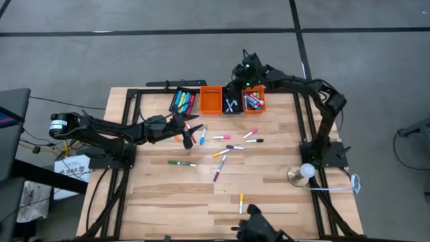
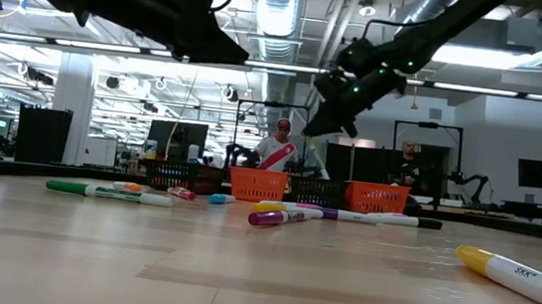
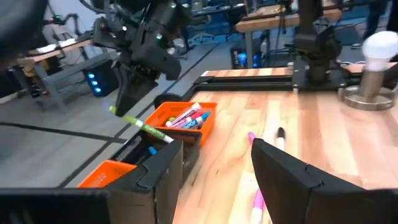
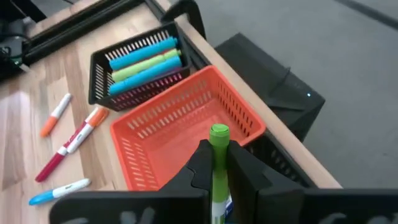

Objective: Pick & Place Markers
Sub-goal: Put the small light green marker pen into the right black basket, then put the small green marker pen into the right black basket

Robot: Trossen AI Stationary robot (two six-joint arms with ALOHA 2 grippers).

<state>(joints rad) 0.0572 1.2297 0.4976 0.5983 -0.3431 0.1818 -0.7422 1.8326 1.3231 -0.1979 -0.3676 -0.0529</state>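
High view: the right gripper [image 1: 246, 72] hangs above the bins at the table's [image 1: 269, 195] far edge; the left gripper [image 1: 190, 128] hangs unclenched nearby. Loose markers [image 1: 232, 146] litter mid-table. Right wrist view: the fingers clench a green marker [image 4: 218, 163] over an empty orange bin [image 4: 186, 134].

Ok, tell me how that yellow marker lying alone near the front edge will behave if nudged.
The yellow marker looks round and thin, so it probably rolls when pushed sideways. It seems rigid and light, likely skidding easily on the smooth wooden table.
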